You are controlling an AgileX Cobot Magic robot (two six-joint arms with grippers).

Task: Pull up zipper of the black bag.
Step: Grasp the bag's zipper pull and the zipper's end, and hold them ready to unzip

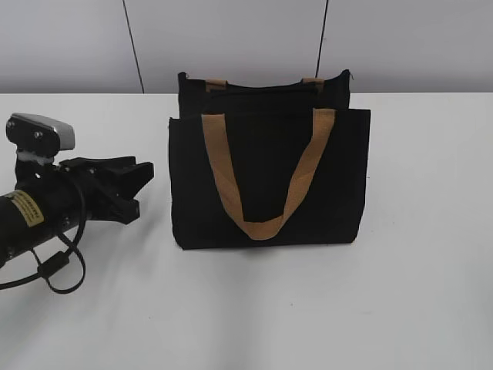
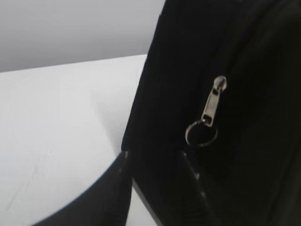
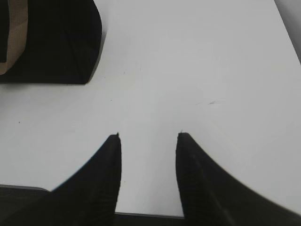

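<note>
The black bag (image 1: 269, 177) stands upright mid-table, its tan handle hanging down its front. The zipper (image 1: 262, 87) runs up its left end. In the left wrist view the bag's end panel (image 2: 169, 94) fills the right side, with the silver pull tab (image 2: 214, 101) and its ring hanging on it. My left gripper (image 1: 142, 191) is open and empty, just left of the bag and apart from it; its jaws (image 2: 154, 157) sit below the tab. My right gripper (image 3: 148, 136) is open and empty over bare table, out of the exterior view.
The white table (image 1: 308, 308) spreads around the bag, with a grey wall behind. In the right wrist view the bag's lower corner (image 3: 56, 42) with a bit of tan strap shows at top left. The left arm's cable (image 1: 54, 270) loops near the table's left edge.
</note>
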